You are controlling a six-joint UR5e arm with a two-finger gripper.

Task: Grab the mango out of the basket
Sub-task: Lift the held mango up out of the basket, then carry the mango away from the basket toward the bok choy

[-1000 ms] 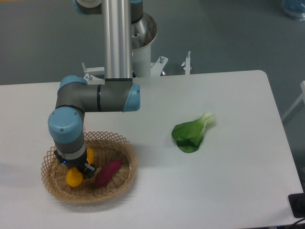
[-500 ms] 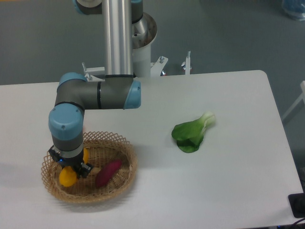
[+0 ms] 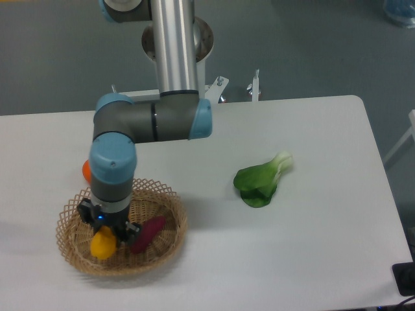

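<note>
The mango (image 3: 102, 245) is yellow-orange and sits between the fingers of my gripper (image 3: 107, 228), over the left half of the wicker basket (image 3: 170, 202). The gripper points down at a slight tilt and is shut on the mango; the wrist hides the mango's upper part. I cannot tell whether the mango still touches the basket floor.
A dark purple-red sweet potato (image 3: 148, 233) lies in the basket just right of the gripper. A round orange fruit (image 3: 86, 170) peeks out behind the arm, beyond the basket's far rim. A green leafy vegetable (image 3: 261, 181) lies on the white table (image 3: 311, 246) to the right.
The arm's wrist and elbow have swung to the right. The mango has moved a little to the right with the gripper. The round orange fruit has come into view behind the arm.
</note>
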